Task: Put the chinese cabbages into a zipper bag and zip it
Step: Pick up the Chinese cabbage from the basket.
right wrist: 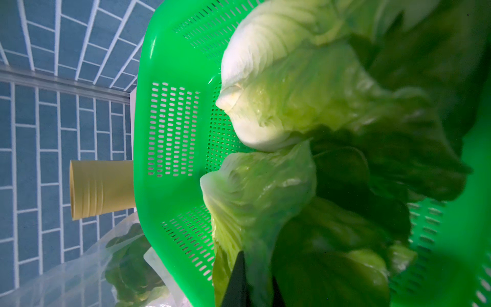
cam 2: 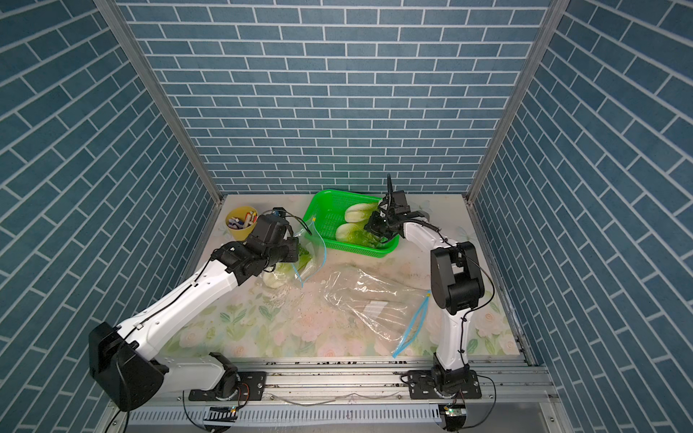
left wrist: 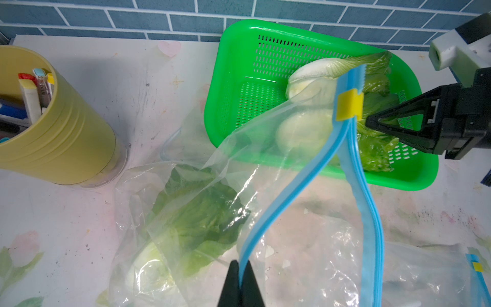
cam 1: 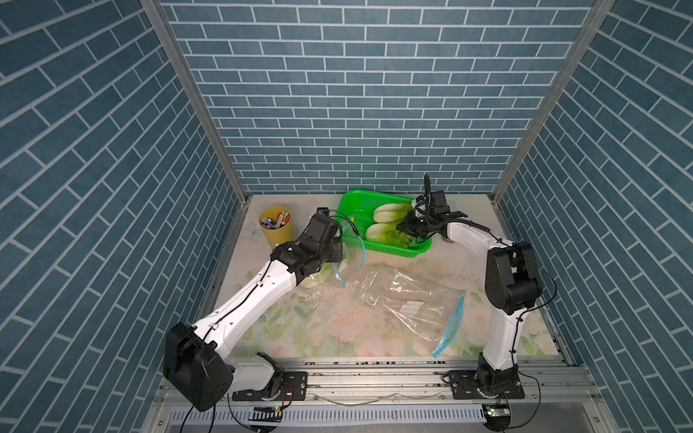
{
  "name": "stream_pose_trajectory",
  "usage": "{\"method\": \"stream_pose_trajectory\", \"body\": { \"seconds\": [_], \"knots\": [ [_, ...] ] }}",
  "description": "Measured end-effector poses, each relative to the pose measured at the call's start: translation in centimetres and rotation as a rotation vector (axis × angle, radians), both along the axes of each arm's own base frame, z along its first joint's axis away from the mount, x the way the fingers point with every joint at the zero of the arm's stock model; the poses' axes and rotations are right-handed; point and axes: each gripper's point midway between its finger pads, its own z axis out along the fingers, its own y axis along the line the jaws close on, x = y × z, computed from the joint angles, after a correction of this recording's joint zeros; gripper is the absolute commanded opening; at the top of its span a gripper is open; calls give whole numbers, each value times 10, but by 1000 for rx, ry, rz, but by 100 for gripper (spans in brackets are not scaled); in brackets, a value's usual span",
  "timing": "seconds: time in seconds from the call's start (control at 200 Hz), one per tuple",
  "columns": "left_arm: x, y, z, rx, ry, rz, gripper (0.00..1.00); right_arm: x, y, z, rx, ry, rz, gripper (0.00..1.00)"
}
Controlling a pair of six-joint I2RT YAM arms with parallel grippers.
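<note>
The small oblong chinese cabbages (cam 1: 379, 231) fade from white bases to crinkly light-green leaves, and the perforated plastic basket (left wrist: 239, 69) is bright green. The clear plastic zipper bag (left wrist: 239, 148) has a sky-blue zip strip (left wrist: 292, 186) and a yellow slider (left wrist: 348, 105); the ribbed cylindrical cup (cam 1: 275, 230) is mustard yellow. The tabletop (cam 1: 337, 330) bears a pale print of pink flowers and green leaves, the walls (cam 1: 356, 93) blue bricks with white joints.
</note>
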Motion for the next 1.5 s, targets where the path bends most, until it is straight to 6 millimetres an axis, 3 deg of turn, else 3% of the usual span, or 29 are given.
{"method": "stream_pose_trajectory", "body": {
  "seconds": [0.3, 0.77, 1.245, 1.5],
  "knots": [
    [0, 1, 1, 2, -2, 3, 0, -5, -1, 17, 14, -43, 10, 0],
    [-6, 4, 17, -9, -45, -16, 0, -35, -15, 88, 17, -193, 28, 0],
    [-7, 2, 16, -14, -39, -29, 0, -101, -21, 161, 36, -302, 109, 0],
    [-6, -2, 15, -24, -34, -42, 0, -145, 1, 181, 66, -315, 253, 0]
  ]
}}
